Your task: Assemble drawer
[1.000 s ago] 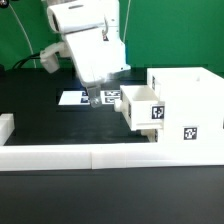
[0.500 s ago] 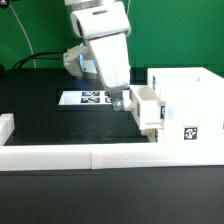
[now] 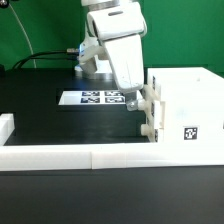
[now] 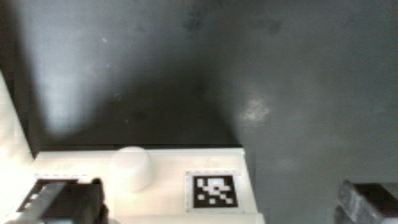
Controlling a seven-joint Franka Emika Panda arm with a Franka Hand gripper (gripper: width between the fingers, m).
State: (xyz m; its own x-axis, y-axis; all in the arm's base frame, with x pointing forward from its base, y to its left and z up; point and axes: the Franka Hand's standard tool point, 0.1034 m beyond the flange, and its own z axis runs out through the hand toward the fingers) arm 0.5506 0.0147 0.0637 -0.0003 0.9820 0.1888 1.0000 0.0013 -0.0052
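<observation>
The drawer's white boxy shell (image 3: 190, 95) stands at the exterior view's right, with a square tag (image 3: 188, 132) on its front. A small white tray (image 3: 153, 108) sits almost fully inside the shell's open side, only its front face showing. My gripper (image 3: 133, 100) is right against that face. In the wrist view the tray's front (image 4: 169, 170) shows its knob (image 4: 130, 166) and tag (image 4: 215, 190). My gripper (image 4: 215, 206) is open, its dark fingers (image 4: 64, 205) far apart, and it holds nothing. A second tray's front shows below the first.
The marker board (image 3: 95, 98) lies flat on the black table behind the gripper. A low white border wall (image 3: 90, 155) runs along the front edge, with a short white end piece (image 3: 6, 127) at the exterior view's left. Green backdrop and cables behind.
The arm has moved toward the exterior view's right. The tray, which stuck out of the shell, has slid into it until only its front shows.
</observation>
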